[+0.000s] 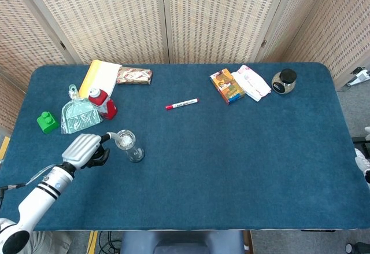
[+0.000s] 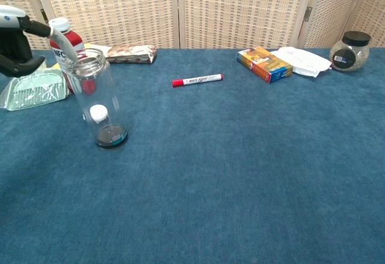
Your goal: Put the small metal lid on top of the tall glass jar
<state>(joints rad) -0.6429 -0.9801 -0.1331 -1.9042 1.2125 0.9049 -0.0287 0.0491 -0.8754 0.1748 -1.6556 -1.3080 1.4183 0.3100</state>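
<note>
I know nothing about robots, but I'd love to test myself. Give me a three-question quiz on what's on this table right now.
1. True or false: the tall glass jar lies on its side.
2. Which thing lies by itself near the middle of the blue table?
A. the red marker
B. the green block
C. the orange box
3. Fill the gap: the hand next to the jar's mouth is the robot's ____ hand.

Key: 1. False, it stands upright. 2. A. 3. left.
</note>
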